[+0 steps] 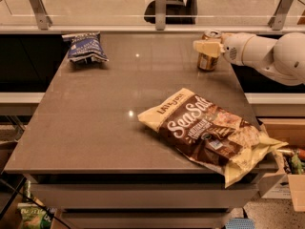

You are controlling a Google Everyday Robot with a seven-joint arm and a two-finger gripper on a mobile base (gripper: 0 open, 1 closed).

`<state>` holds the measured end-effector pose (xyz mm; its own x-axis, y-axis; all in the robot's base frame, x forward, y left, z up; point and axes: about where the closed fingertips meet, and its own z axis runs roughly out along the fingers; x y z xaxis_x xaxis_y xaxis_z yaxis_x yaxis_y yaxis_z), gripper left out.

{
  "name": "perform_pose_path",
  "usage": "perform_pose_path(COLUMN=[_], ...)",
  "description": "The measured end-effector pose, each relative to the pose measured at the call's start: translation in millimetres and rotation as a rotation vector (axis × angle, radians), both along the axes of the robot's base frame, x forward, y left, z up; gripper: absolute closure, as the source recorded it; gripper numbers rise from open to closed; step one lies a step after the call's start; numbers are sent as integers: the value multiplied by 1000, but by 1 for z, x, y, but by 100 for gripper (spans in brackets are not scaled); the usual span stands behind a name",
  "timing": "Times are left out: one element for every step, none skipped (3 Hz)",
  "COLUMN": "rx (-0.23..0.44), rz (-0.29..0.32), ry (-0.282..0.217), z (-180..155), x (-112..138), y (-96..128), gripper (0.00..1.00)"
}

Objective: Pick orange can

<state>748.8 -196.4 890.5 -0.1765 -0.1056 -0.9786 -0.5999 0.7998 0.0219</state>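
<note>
The orange can [208,62] stands upright near the far right edge of the grey table [109,109]; its silver top rim shows above the gripper. My gripper [208,47] reaches in from the right on a white arm [267,54] and sits at the can's upper half, with its cream tip covering the can's front. The can's base rests on the table.
A large brown Sea Salt chip bag [209,130] lies at the front right, overhanging the table edge. A blue chip bag [85,46] lies at the far left corner. A glass railing with metal posts [161,6] runs behind the table. Boxes [286,175] stand on the floor to the right.
</note>
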Motion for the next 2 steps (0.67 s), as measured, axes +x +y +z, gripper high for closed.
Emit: perform_pose_path(rx=[1,1], rz=[4,8], ry=[1,2], z=[-1,-1], x=[1,1], y=[3,6], gripper=[65,88])
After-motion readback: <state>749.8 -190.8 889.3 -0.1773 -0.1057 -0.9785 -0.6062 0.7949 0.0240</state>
